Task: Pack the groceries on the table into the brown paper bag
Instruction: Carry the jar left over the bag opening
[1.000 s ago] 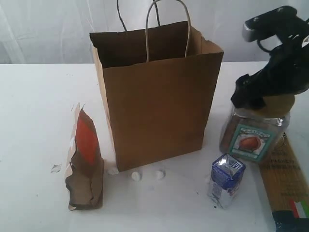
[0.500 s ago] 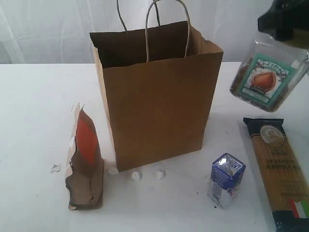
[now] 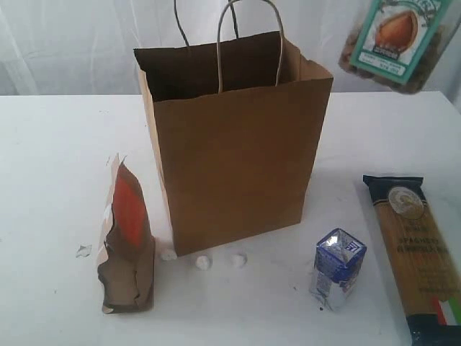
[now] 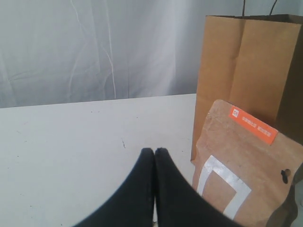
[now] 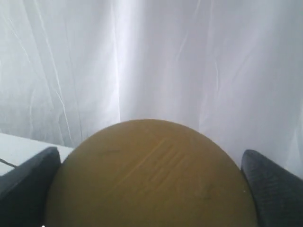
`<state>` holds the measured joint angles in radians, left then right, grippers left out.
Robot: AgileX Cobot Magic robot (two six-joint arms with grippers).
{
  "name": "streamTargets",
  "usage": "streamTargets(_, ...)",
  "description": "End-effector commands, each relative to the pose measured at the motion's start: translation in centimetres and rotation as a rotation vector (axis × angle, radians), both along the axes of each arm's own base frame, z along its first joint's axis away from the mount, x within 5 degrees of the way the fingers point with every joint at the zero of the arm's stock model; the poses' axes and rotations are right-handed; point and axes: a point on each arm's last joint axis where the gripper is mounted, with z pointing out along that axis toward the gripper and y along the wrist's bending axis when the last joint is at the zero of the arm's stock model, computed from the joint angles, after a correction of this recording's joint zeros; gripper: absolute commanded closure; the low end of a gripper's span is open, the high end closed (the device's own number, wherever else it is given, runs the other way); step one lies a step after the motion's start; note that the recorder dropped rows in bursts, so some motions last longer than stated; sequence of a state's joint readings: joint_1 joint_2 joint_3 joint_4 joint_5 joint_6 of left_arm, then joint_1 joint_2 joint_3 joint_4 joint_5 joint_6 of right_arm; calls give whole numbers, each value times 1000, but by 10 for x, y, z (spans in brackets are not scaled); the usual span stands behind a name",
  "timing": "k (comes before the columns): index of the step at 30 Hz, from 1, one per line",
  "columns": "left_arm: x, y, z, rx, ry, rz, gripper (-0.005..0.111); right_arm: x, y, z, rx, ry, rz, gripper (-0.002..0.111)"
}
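The brown paper bag (image 3: 238, 151) stands upright and open-topped mid-table. High in the air to its right hangs the tan-lidded clear jar (image 3: 396, 40), tilted, its top cut off by the frame edge. My right gripper (image 5: 150, 165) is shut on the jar's tan lid (image 5: 151, 189), with a dark finger on each side. The brown pouch (image 3: 128, 238) stands left of the bag. A blue-white carton (image 3: 337, 268) and the spaghetti packet (image 3: 420, 252) lie at the front right. My left gripper (image 4: 155, 151) is shut and empty, well above the table in front of the pouch (image 4: 246, 175).
Three small white bits (image 3: 203, 262) lie on the white table (image 3: 57, 158) just in front of the bag. A white curtain hangs behind. The bag's two loop handles (image 3: 248, 29) stick up above its rim.
The right gripper has lifted the jar off the table, straight up to above the level of the bag's rim. The spaghetti packet behind it is now uncovered. Left arm unchanged.
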<state>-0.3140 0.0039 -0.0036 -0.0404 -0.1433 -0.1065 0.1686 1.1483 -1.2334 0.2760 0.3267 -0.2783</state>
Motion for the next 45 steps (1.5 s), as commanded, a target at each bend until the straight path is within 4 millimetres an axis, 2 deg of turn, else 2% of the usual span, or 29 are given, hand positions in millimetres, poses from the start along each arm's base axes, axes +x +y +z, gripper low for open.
streamTargets(1, 0, 0, -1, -7, -3, 3, 107, 4, 12, 23, -1, -128, 33, 108)
streamTargets(11, 0, 0, -1, -7, -3, 3, 107, 44, 52, 20, -57, -133, 131, 108)
streamTargets(15, 0, 0, -1, -7, -3, 3, 107, 51, 66, 16, -65, -111, 171, 108)
streamTargets(23, 0, 0, -1, -7, -3, 3, 107, 39, 93, 16, -146, -136, 278, 108)
streamTargets(28, 0, 0, -1, -7, -3, 3, 107, 26, 116, 12, -326, -182, 394, 108)
streamTargets(33, 0, 0, -1, -7, -3, 3, 107, 16, 132, 12, -354, -207, 457, 108)
streamTargets(45, 0, 0, -1, -7, -3, 3, 107, 10, 139, 9, -303, -153, 506, 108)
